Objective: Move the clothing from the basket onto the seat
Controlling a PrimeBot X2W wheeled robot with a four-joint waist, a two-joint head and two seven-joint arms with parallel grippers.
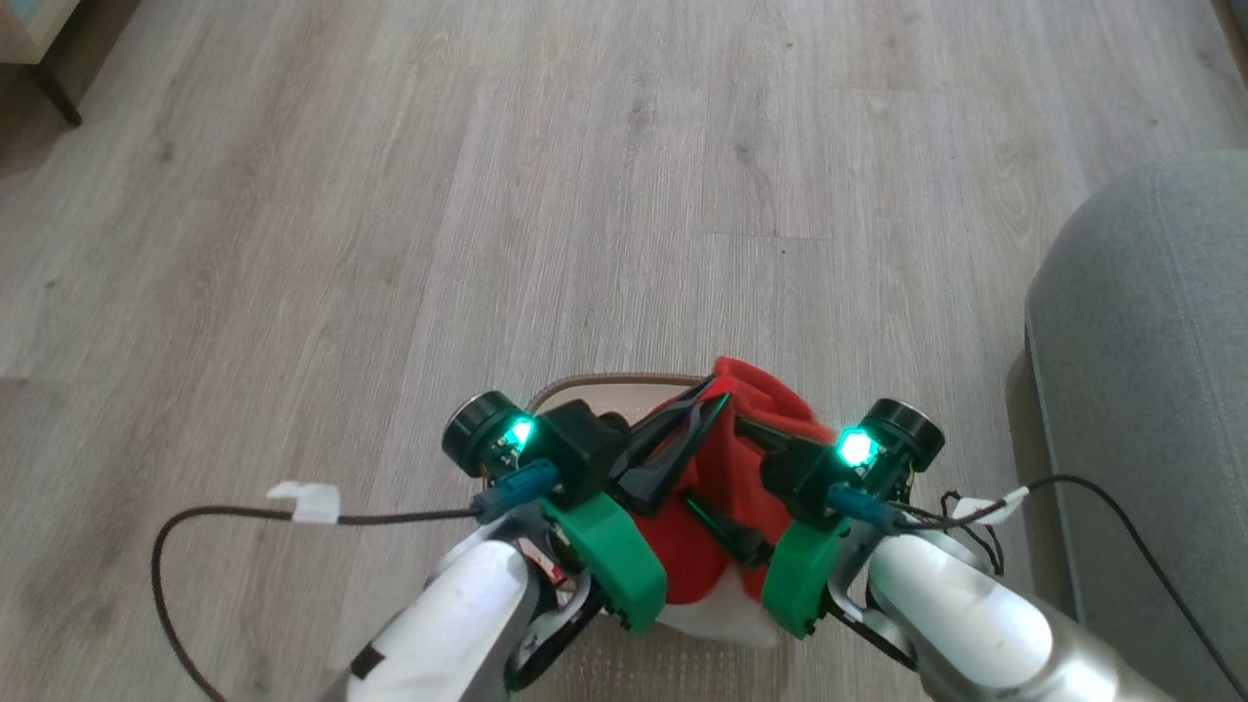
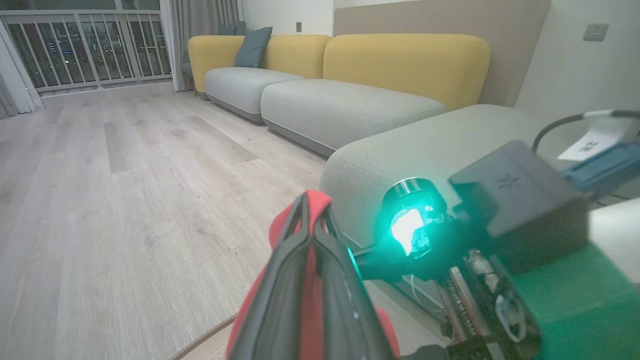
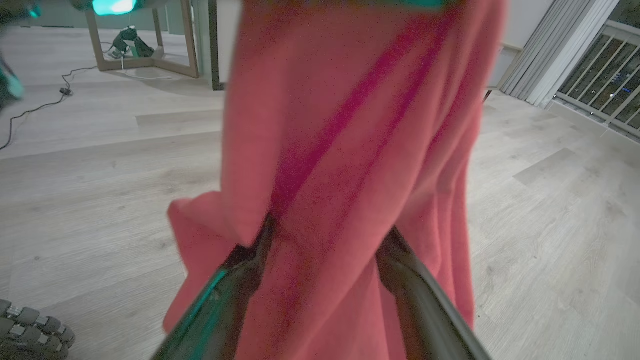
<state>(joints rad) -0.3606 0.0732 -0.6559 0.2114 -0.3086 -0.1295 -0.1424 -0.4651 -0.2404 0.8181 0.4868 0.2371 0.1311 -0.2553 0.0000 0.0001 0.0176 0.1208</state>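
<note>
The red clothing (image 1: 756,395) hangs bunched above the basket (image 1: 604,378), its white trim (image 1: 721,614) at the bottom. My left gripper (image 1: 704,393) is shut on the top fold of the clothing (image 2: 280,230); in the left wrist view its fingertips (image 2: 306,200) pinch red fabric. My right gripper (image 1: 712,463) reaches in from the right with its fingers apart. In the right wrist view the clothing (image 3: 350,125) drapes between and over those fingers (image 3: 250,260) and hides their tips. The grey seat (image 1: 1141,390) stands to the right, close by (image 2: 425,145).
Pale wood floor (image 1: 487,195) stretches ahead and to the left. A furniture leg (image 1: 58,97) stands at the far left. Black cables (image 1: 175,546) trail from both wrists. More grey cushions with yellow backs (image 2: 350,100) line the wall beyond the seat.
</note>
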